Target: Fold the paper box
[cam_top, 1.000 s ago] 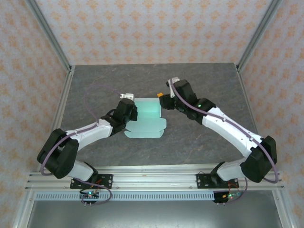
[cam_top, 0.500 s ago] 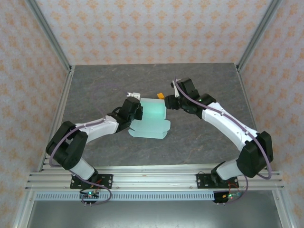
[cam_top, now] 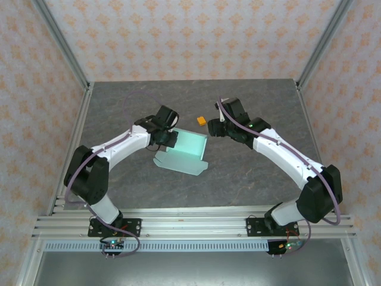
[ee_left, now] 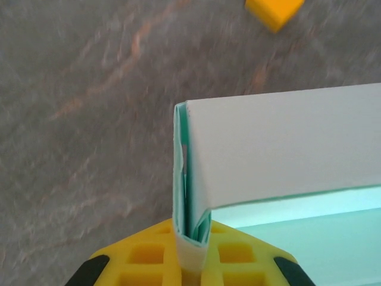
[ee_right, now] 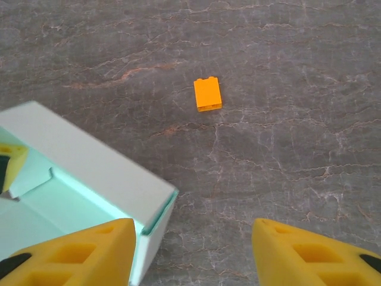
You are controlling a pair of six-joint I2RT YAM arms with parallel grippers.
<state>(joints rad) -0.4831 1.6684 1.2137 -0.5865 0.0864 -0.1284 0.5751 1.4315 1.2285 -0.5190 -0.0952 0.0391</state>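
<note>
Since the paper box (cam_top: 186, 150) is only thin mint card, I'd judge it very light, floppy away from its creases, and apt to skate over the table (cam_top: 262, 179) or dent if squeezed hard. The safest hold looks like an edge close to a fold line, with something pressing the base down.

Over on the left, the left gripper (cam_top: 168, 137) is doing roughly that. Its yellow pads (ee_left: 149, 253) are pressed together on the doubled-over left edge of the card, with a wall panel rising from the pinch. The box sits about mid-table between the 2 arms, its far side lifted and its near flap flat on the table. Just beyond its far right corner lies a small orange cube (cam_top: 202, 121), apart from the card. The right gripper (ee_right: 191, 229) hovers near that corner with fingers spread, holding nothing.

Compared with 0.5 s ago, the left gripper has mainly turned at the wrist and the box has turned a little. The right gripper has hardly shifted.
</note>
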